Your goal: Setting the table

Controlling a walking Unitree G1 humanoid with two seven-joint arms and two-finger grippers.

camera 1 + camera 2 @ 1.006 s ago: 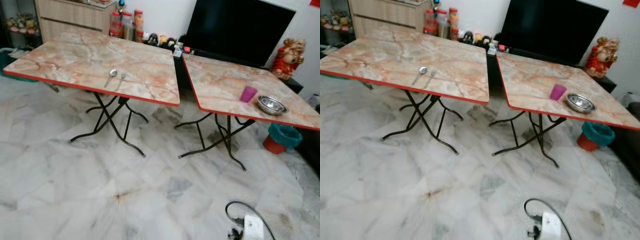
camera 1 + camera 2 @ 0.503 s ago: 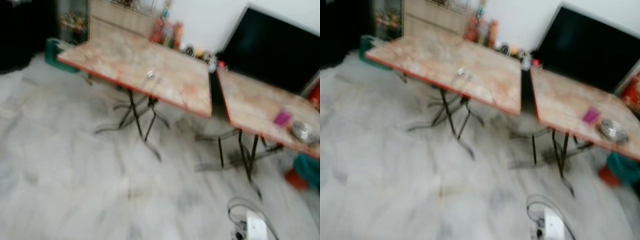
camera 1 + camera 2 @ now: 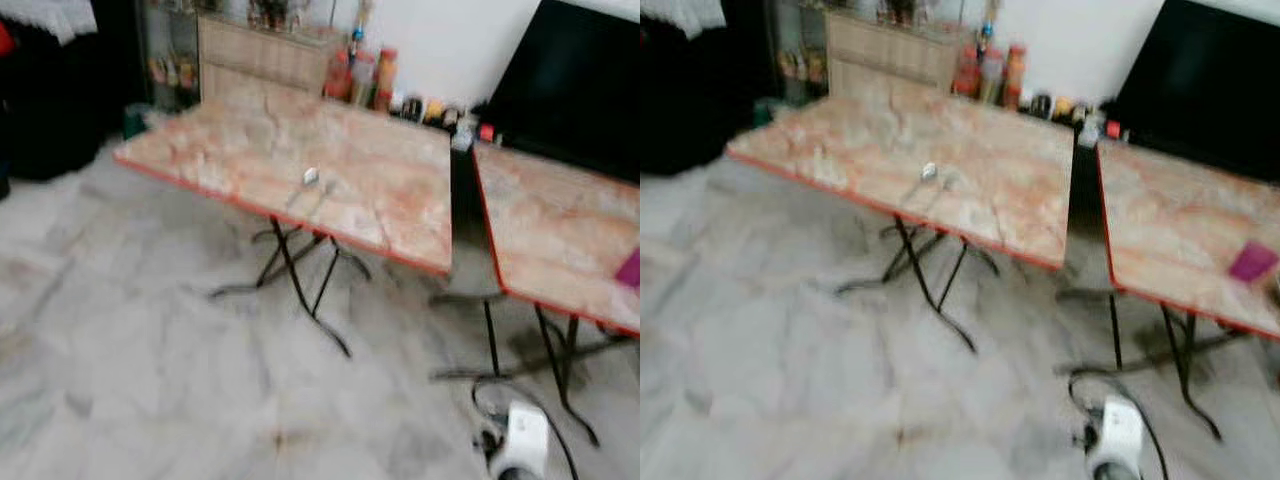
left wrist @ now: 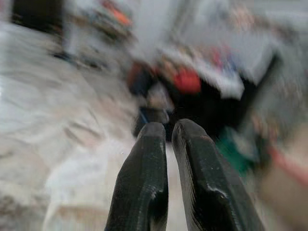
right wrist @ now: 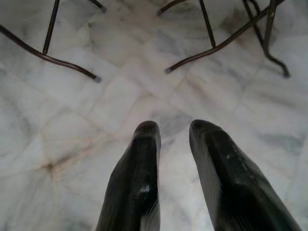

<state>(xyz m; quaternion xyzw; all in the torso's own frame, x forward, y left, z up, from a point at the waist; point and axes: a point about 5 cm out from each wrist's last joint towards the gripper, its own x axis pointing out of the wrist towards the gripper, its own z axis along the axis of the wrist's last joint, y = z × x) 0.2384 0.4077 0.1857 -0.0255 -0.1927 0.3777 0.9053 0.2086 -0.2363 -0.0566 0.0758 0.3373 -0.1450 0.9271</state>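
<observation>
Two folding tables with marble-pattern tops and red edges stand side by side. On the left table (image 3: pixel 240 150) lie a spoon (image 3: pixel 311 177) and, blurred beside it, a fork (image 3: pixel 326 189). A pink cup (image 3: pixel 1251 262) stands on the right table (image 3: pixel 560 225) near its front edge. My left gripper (image 4: pixel 169 130) hangs low over the floor, fingers almost touching, nothing between them. My right gripper (image 5: pixel 173 129) points down at the marble floor in front of the black table legs (image 5: pixel 211 38), fingers apart and empty.
My right arm, white with a black cable, is held above the floor in front of the right table. Behind the tables are a wooden cabinet (image 3: pixel 260 55), bottles (image 3: pixel 360 75) and a large black TV (image 3: pixel 585 90). Dark furniture stands at the far left.
The head camera has swung left, so the tables sit further right in the picture and the steel bowl has slid out of frame. Nothing on the tables has moved.
</observation>
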